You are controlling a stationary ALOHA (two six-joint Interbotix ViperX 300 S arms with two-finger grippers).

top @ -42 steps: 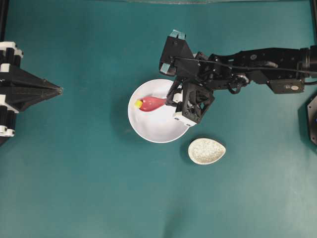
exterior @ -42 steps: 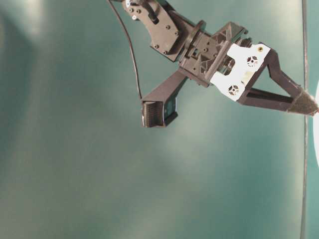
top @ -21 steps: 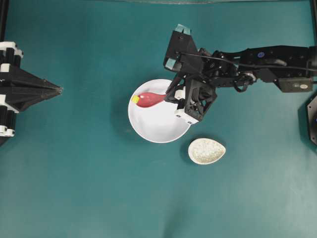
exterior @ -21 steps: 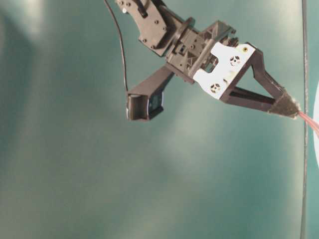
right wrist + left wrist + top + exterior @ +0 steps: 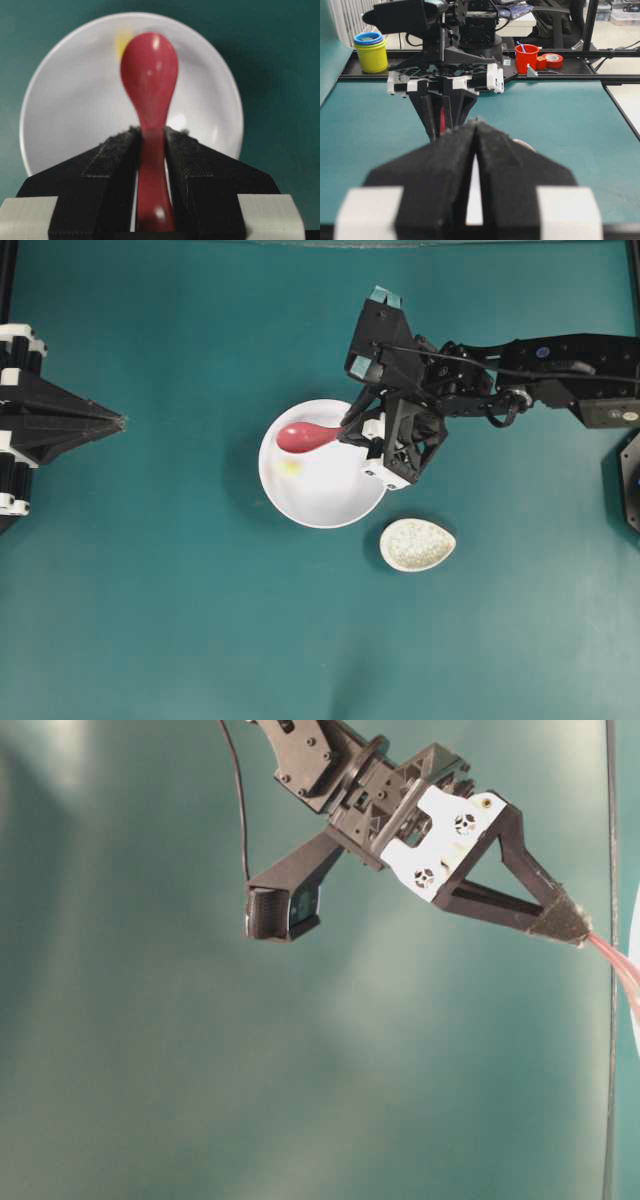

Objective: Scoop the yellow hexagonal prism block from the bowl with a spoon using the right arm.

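Two arms: right arm (image 5: 520, 365) reaching in from the right edge of the overhead view; left one parked at the left edge.
Table (image 5: 150, 590): teal surface, broad bare stretches left of, above and below the dishes.
Bowl (image 5: 330, 505): white, round, near the middle of the table; its upper right rim lies under the right gripper.
Speckled dish (image 5: 417, 545): small oval, just beside the bowl's lower right rim, not touching it as far as I can tell.
Right gripper (image 5: 151, 137): partly closed, pads clamped on either side of the spoon's handle.
Spoon (image 5: 305, 436): pink-red, held sloping down over the bowl's upper left part, scoop pointing away from the gripper; scoop looks empty in the wrist view.
Yellow hexagonal prism block (image 5: 291, 468): seen only as a blurred yellow patch on the bowl's inner left side, below the scoop in the overhead view; not in the spoon.
Left gripper (image 5: 476, 125): pressed together, nothing between the fingertips, well apart from the bowl.
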